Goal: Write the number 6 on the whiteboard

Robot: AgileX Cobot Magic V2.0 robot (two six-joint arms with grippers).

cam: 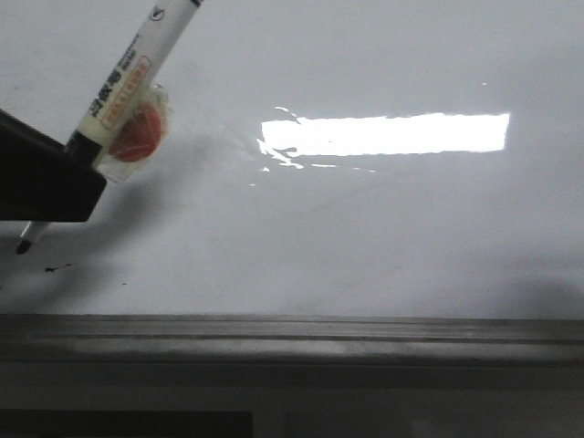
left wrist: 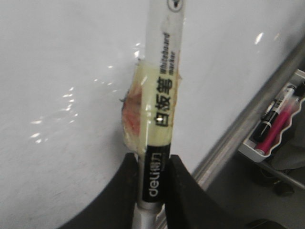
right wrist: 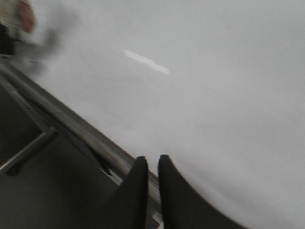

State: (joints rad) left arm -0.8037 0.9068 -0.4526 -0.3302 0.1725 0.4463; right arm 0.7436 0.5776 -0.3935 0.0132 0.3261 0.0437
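Left hand (left wrist: 152,191) is clamped on the marker (left wrist: 159,105), tip low left on the whiteboard (cam: 365,237); no 6 yet. Next, draw the slanted stroke.

Glossy white whiteboard (cam: 383,228), grey edge strip (cam: 292,333), black-and-white marker (left wrist: 159,119), yellowish tape (left wrist: 143,109)

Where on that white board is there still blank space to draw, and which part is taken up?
Most of the whiteboard is blank: the whole stretch from the light glare down to the grey edge strip. The near-left corner is busy: the left gripper holds the marker there, above small ink specks.
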